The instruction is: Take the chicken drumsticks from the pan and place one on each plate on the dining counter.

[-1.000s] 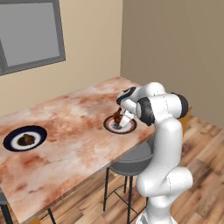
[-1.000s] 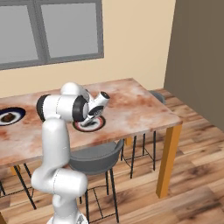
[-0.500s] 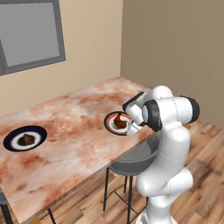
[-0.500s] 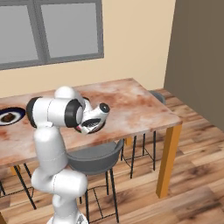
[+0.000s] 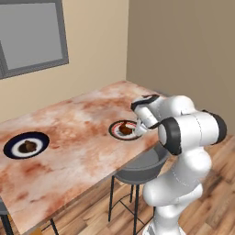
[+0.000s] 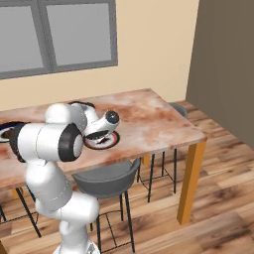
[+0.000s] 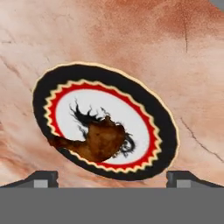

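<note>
Hand view: we look down on the near plate (image 7: 105,120), black-rimmed with a red zigzag ring and a white centre, lying flat on the marbled surface (image 7: 175,52).
Drumstick on near plate: a dark brown drumstick (image 7: 98,140) rests on the white centre, its thin end reaching across the red ring toward the plate's rim.
End effector: its two dark fingertips (image 7: 41,178) stand far apart at the bottom corners of the hand view, one on either side of the plate, with nothing between them; we read the end effector (image 7: 111,179) as spread wide and empty.
Left base view: the end effector (image 5: 140,130) hangs just above the near plate (image 5: 123,130), at the plate's edge nearest the robot; we see the brown drumstick (image 5: 125,130) lying on it, free of the fingers.
Far plate: a second plate (image 5: 26,145) lies well apart, toward the other end of the surface (image 5: 69,137), and carries its own drumstick (image 5: 27,146).
Right base view: the arm bends over the near plate (image 6: 101,141), hiding much of it.
Seating: a grey stool (image 5: 140,167) stands below the surface edge, beside the robot.
</note>
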